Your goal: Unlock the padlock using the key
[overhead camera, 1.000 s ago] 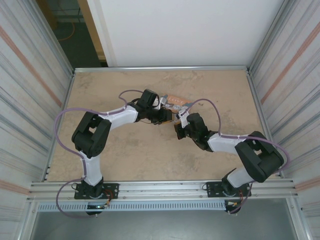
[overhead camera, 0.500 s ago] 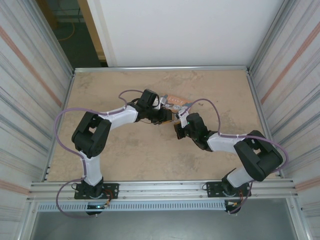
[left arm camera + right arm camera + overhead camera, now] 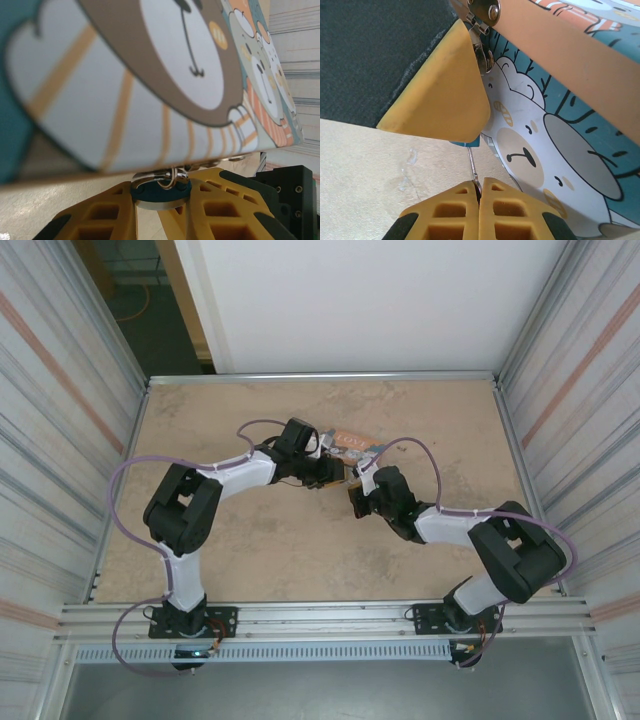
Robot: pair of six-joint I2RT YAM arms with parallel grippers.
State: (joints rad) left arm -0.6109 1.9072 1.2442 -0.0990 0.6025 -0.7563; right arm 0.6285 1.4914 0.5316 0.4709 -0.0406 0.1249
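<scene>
The tiny blue padlock (image 3: 161,192) hangs by its silvery shackle from the hasp of the bear-patterned tin (image 3: 150,75). My left gripper (image 3: 161,201) is shut on the padlock, one yellow finger on each side of it. My right gripper (image 3: 479,186) is shut on the key (image 3: 472,167). The key's thin metal blade runs up to the padlock's blue underside (image 3: 470,143), just under a left finger (image 3: 440,95). From above, both grippers meet at the tin's near edge: left gripper (image 3: 335,475), right gripper (image 3: 356,490), tin (image 3: 352,441).
The tin (image 3: 560,145) lies in the middle of the beige table (image 3: 250,540), close against both grippers. Pale striped walls (image 3: 60,440) close in the left and right sides. A metal rail (image 3: 330,618) runs along the near edge.
The right wrist has not moved. The left arm and the tin have held still.
</scene>
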